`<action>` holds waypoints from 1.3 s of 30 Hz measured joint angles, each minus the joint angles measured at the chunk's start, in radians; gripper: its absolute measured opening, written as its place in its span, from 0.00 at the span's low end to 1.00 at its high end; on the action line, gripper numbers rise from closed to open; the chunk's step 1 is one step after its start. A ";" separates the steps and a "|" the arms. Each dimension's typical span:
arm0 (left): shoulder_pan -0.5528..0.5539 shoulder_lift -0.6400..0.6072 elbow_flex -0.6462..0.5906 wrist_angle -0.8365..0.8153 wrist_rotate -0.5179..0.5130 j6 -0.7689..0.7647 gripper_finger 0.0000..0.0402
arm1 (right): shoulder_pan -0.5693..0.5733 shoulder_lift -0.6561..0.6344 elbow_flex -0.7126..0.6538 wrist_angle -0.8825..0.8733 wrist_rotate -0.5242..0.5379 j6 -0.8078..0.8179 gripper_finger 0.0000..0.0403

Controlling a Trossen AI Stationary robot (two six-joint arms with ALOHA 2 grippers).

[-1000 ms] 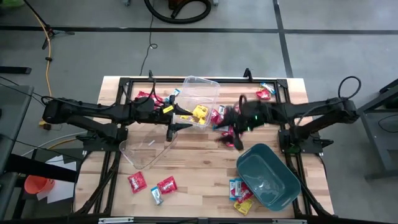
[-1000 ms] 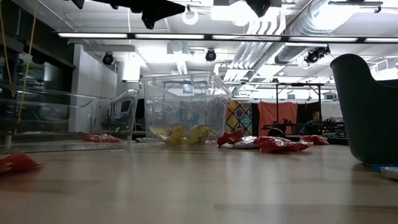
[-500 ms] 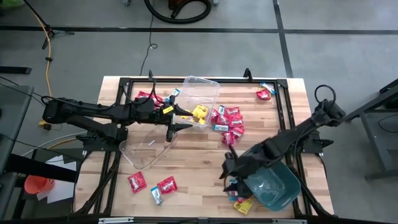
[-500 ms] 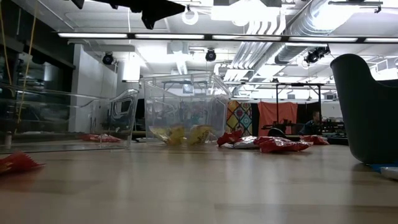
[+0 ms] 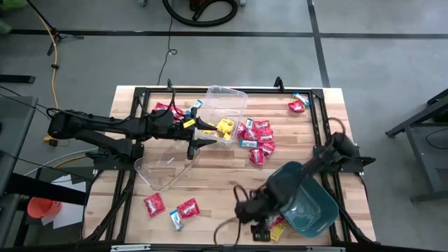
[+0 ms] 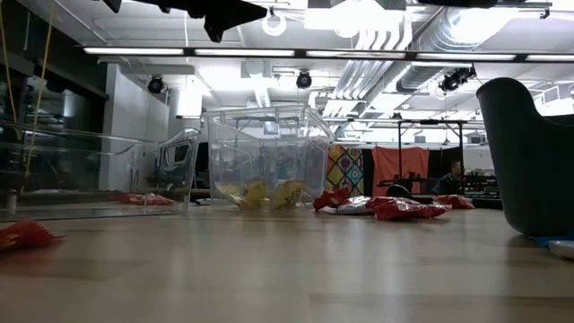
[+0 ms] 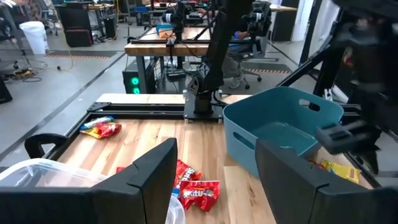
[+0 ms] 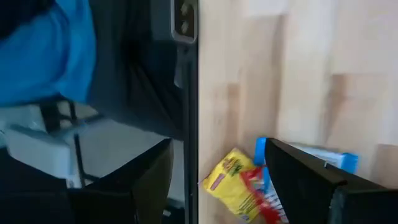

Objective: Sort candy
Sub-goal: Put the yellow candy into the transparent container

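The right gripper (image 5: 253,215) hangs low in the lower middle of the high view, beside the teal bin (image 5: 305,204), jaws spread and empty over a yellow candy packet (image 8: 231,184). The left gripper (image 5: 201,138) sits at frame centre by the clear tub (image 5: 222,107), jaws apart, holding nothing. Red candy (image 5: 257,140) lies scattered right of that tub; 2 more red packets (image 5: 171,206) lie lower left.
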 joint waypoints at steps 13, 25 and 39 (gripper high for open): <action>0.000 0.000 0.000 0.004 -0.068 -0.057 0.51 | 0.207 0.181 0.123 -0.107 0.091 0.186 0.62; 0.000 0.000 0.000 0.006 -0.114 -0.061 0.51 | 0.252 0.213 -0.062 -0.051 0.075 0.268 0.62; 0.000 0.000 0.000 0.006 -0.132 -0.057 0.51 | 0.253 0.208 -0.104 -0.016 0.123 0.277 0.58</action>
